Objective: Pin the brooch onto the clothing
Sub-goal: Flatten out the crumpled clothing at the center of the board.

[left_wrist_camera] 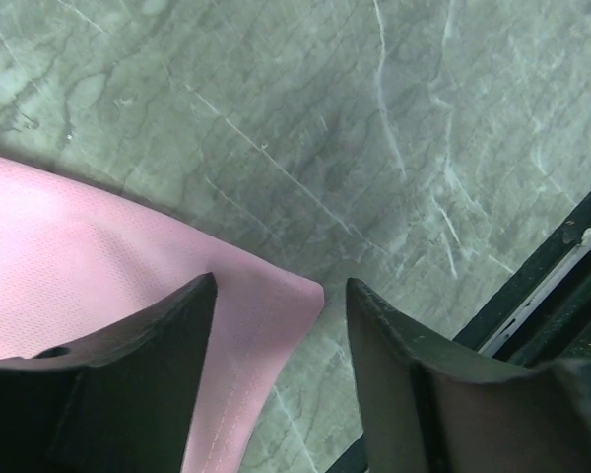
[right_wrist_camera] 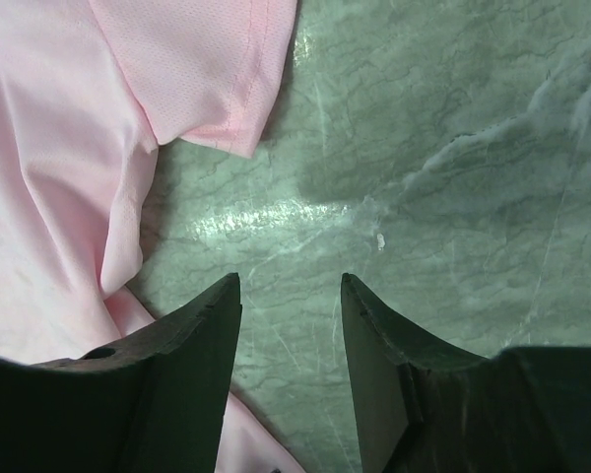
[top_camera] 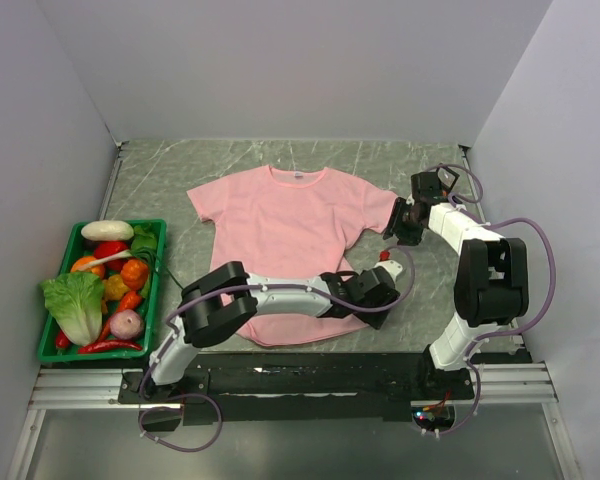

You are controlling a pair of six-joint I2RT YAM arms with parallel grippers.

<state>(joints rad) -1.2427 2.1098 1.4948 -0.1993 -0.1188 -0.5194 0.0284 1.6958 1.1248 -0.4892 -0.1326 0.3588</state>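
The clothing (top_camera: 280,225), a pink T-shirt, lies flat in the middle of the table. My left arm reaches across its lower hem, with the left gripper (top_camera: 375,293) at the shirt's near right corner. In the left wrist view that gripper (left_wrist_camera: 281,279) is open, its jaws on either side of the hem corner (left_wrist_camera: 276,315). A tiny red speck, apparently a cable plug, shows on the left gripper's wrist camera. My right gripper (top_camera: 395,230) hovers beside the right sleeve (right_wrist_camera: 217,79). It (right_wrist_camera: 290,276) is open over bare table, holding nothing.
A green basket (top_camera: 158,262) of toy vegetables and fruit stands at the left edge. The black mounting rail (left_wrist_camera: 561,286) runs along the near edge, close to the left gripper. White walls close in the table on three sides.
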